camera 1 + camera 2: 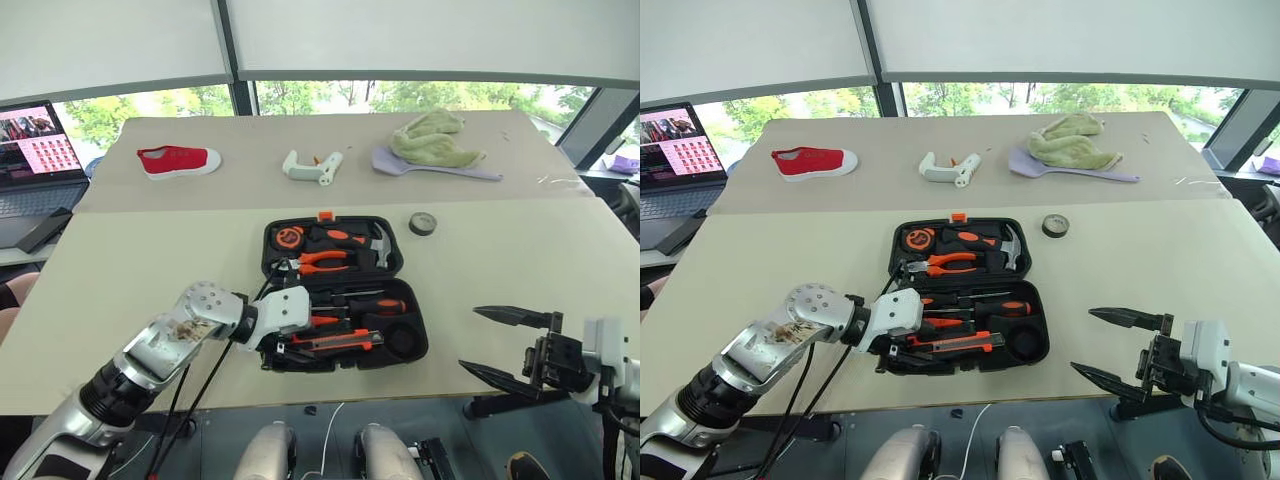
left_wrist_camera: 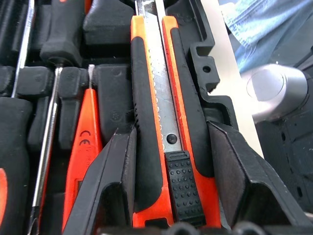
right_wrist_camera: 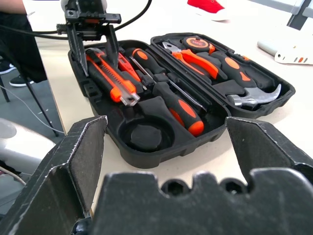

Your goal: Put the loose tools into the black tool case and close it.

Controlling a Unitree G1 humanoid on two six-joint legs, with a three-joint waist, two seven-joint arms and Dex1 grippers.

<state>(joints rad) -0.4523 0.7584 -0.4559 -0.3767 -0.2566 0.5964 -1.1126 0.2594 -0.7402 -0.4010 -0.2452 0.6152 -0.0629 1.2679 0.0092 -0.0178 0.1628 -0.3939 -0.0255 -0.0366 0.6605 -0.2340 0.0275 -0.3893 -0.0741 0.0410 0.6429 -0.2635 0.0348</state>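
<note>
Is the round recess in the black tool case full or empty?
Empty: the round recess shows bare plastic, and the small tape roll lies on the table beside the black tool case.

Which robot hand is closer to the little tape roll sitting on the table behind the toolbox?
Right, though not by much. The right gripper hangs open off the table's near edge, in front and to the right of the tape roll. The left gripper is over the utility knife, with the open tool case in between.

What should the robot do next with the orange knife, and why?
Probably open the left tool and lift it away. The utility knife already lies along its slot in the black case, with the fingers on either side of it. After that, the tape roll on the table beside the case looks like the one piece left to fetch.
</note>
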